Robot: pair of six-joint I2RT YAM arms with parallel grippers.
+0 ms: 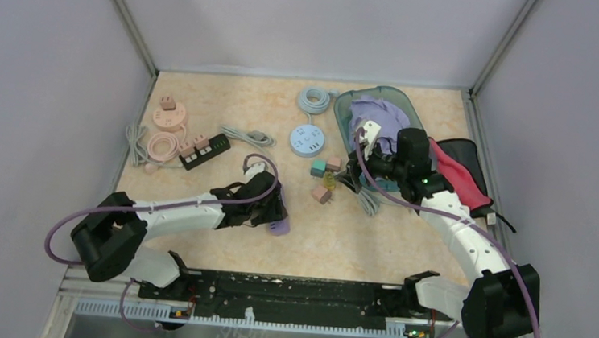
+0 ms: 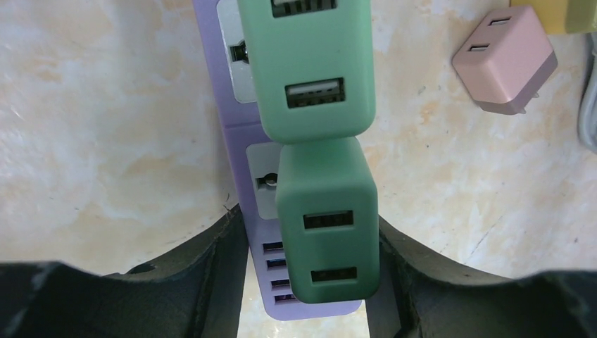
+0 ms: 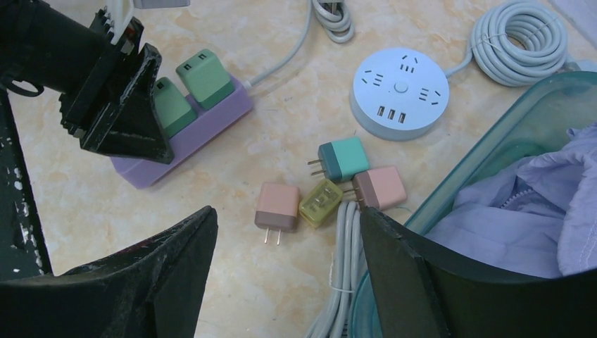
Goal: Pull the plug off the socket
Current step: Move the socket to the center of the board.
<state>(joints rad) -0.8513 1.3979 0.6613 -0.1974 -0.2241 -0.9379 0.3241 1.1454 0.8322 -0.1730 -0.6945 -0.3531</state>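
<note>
Far L on the desk point(image 1: 403, 250), a black strip point(image 1: 205, 149) carries pink plugs; not the one being worked.

Task thing: purple strip point(image 2: 210, 70) lies flat near the middle, w/ two green plugs seated in it. The left jaws straddle the near green plug point(image 2: 327, 218), fingers point(image 2: 204, 274) low on either side. R finger looks to touch the plug's side, but L finger seems to sit vs the strip's edge, not the plug. Can't tell if the jaws are truly clenched or only bracketing. The far green plug point(image 2: 310, 63) sits just short of the near one.

So, step in hand = secure grip, then pull. To do it well, imo:
- Pads should bite on the plug body only. If one finger catches the strip, both come up together.
- Pull straight off the strip face, along the pins. No twist, since the neighbour plug is close to it and could bind.
- Strip looks light and nothing pins it down, so it'll prob lift w/ the plug.

Further R, loose plugs, e.g. a pink plug point(image 3: 277, 205), lie beside a round white socket point(image 3: 401, 91). The right jaws hang spread wide and empty above them, fingers point(image 3: 141, 282) well apart from the strip. That arm is free to press the strip's far end flat before the pull.
</note>
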